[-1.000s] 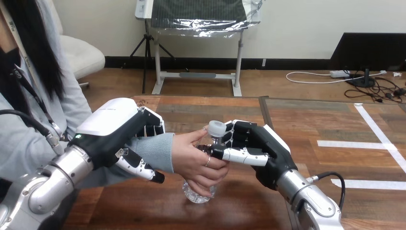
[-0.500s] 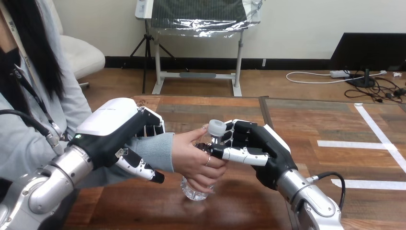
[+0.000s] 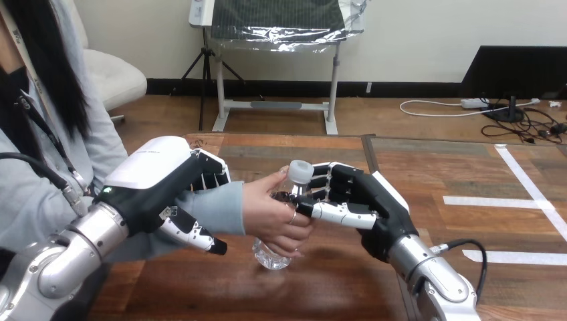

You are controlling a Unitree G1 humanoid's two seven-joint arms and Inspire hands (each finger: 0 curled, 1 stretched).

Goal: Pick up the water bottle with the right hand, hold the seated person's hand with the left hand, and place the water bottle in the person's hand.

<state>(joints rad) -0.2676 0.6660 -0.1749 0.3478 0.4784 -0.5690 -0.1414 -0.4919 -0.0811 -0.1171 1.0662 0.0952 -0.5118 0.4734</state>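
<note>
A clear water bottle [image 3: 270,255] with a white cap stands tilted a little above the table's middle. The person's hand [image 3: 274,217] is wrapped round its body from the left. My right hand [image 3: 364,204] comes from the right with its fingers and thumb curled round the bottle's neck, just under the cap. My left hand [image 3: 160,177] sits over the person's grey-sleeved forearm [image 3: 214,210], with fingers curled behind it and the thumb under it.
The wooden table [image 3: 301,150] stretches back and to the right. White tape strips [image 3: 495,200] mark its right part. A black cable [image 3: 468,251] runs by my right wrist.
The bottle, the person's hand and my right hand have shifted slightly. My left hand has stayed on the forearm.
</note>
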